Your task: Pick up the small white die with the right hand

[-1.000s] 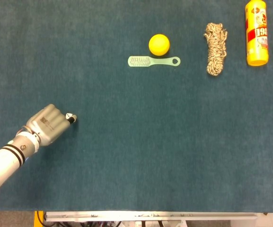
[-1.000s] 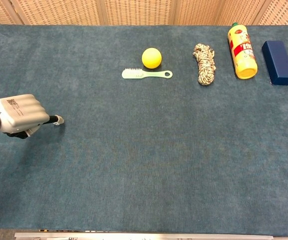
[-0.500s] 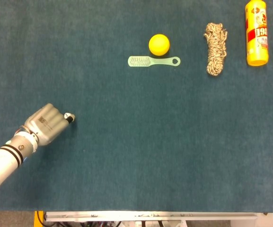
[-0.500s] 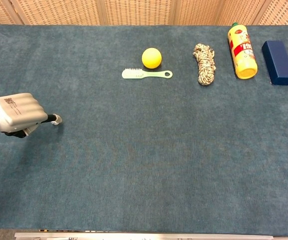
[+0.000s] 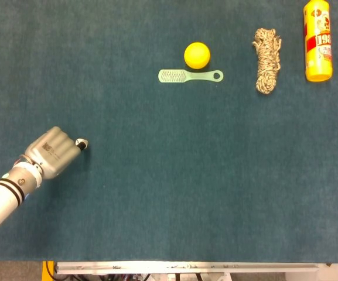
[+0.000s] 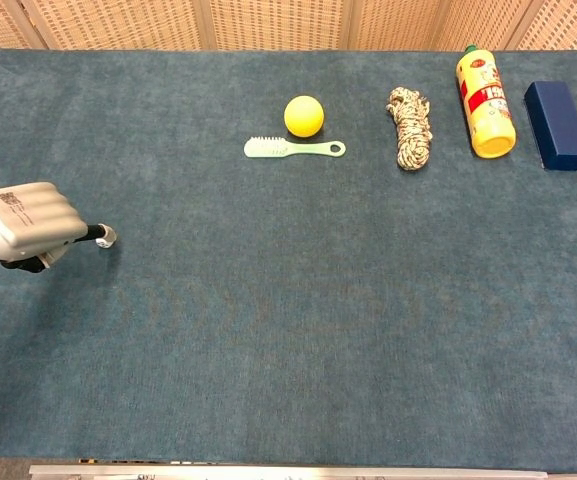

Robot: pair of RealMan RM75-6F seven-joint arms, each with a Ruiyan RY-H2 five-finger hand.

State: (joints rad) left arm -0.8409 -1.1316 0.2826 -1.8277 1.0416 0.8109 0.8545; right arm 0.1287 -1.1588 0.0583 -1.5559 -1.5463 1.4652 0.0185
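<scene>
My left hand (image 5: 53, 153) is at the left side of the blue-green table, with its fingers curled into a fist. It pinches the small white die (image 5: 82, 142) at its fingertips. In the chest view the same left hand (image 6: 30, 224) sits at the left edge, and the die (image 6: 106, 235) pokes out on its right side, just above the cloth. My right hand shows in neither view.
A yellow ball (image 5: 197, 55) and a pale green brush (image 5: 190, 76) lie at the far middle. To their right are a coiled rope (image 5: 266, 61), a yellow bottle (image 5: 317, 40) and a dark blue box (image 6: 557, 111). The near table edge (image 5: 186, 267) runs along the bottom.
My left hand has drawn a little to the left and slightly away, carrying the die with it. Nothing else has moved.
</scene>
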